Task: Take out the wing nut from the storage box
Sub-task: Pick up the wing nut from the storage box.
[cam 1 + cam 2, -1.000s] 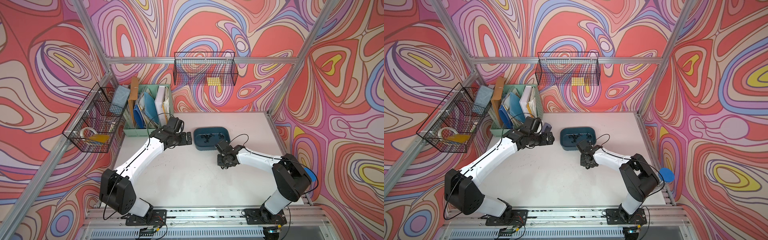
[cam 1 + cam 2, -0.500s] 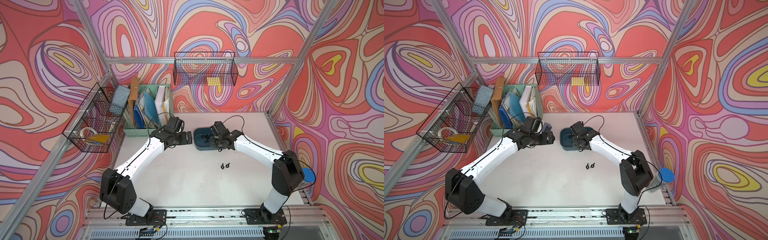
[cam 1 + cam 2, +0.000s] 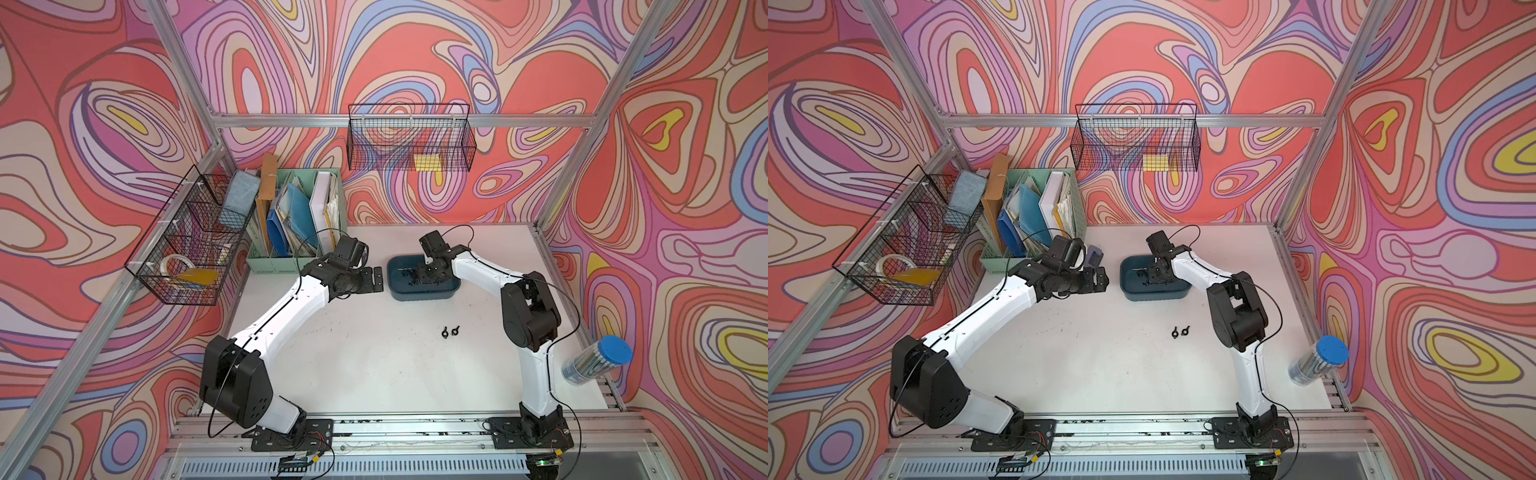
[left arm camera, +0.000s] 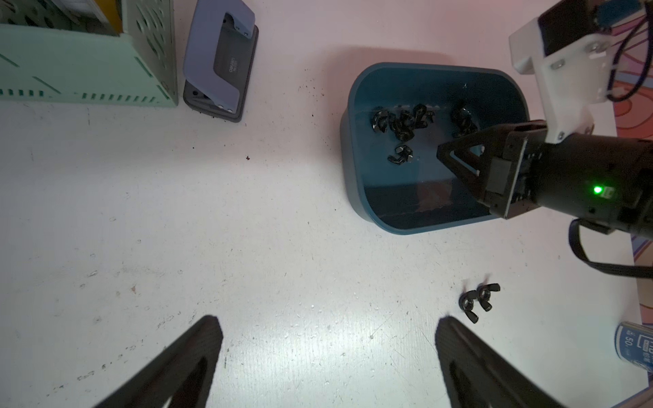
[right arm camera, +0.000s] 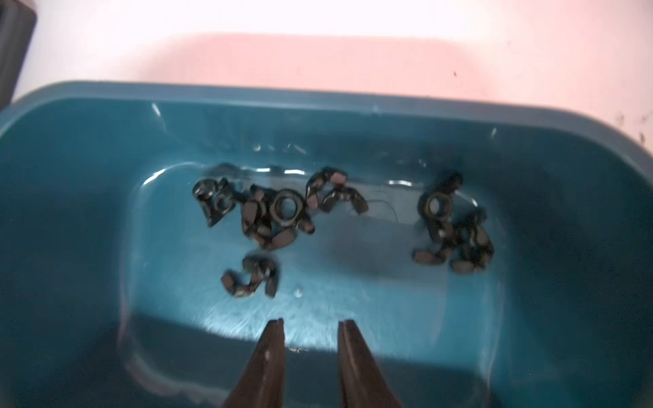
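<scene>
**Top views.** You have the storage box standing on the desk, in its far half. Your right end effector reaches down inside the box, but its fingers cannot be made out from here. Your left end effector hangs just beside the box's left end without touching it. A pair of wing nuts lies on the bare desk in front of the box, apart from it. The file organiser stands at the far left.

**Left wrist.** Your left end effector is spread wide over bare desk with nothing between its fingers. The wing nuts sit inside the box, bunched toward one wall. The tip of the right end effector is inside the box, near them. A hole punch lies beside the organiser.

**Right wrist.** This picture is blurred. Your right end effector shows its fingers parted by a narrow gap, with nothing pinched between them. It points at the box floor. One wing nut lies nearest the tips, and two clusters lie beyond it.
</scene>
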`<state>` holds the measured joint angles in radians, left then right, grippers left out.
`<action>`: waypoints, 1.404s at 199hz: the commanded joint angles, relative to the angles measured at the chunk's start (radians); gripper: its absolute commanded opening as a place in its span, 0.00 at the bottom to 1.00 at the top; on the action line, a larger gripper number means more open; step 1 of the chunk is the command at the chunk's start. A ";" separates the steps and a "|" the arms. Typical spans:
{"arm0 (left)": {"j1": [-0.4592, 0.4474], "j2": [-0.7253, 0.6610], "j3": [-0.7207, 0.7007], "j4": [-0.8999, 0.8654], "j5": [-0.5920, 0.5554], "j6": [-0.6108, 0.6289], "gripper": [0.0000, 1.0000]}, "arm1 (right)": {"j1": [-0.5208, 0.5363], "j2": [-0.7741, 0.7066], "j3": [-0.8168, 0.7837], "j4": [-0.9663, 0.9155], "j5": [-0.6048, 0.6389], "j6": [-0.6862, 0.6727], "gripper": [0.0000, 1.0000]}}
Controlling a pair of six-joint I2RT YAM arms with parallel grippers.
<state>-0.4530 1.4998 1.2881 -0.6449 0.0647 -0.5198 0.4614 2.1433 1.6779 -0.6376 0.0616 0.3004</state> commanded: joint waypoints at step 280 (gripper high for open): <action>-0.002 -0.046 -0.035 -0.028 -0.061 0.033 0.99 | -0.005 0.029 0.099 -0.017 -0.067 -0.049 0.00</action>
<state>-0.4530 1.4902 1.2827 -0.6659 -0.0029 -0.5037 0.4511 2.2894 1.8362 -0.6518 0.0048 0.2169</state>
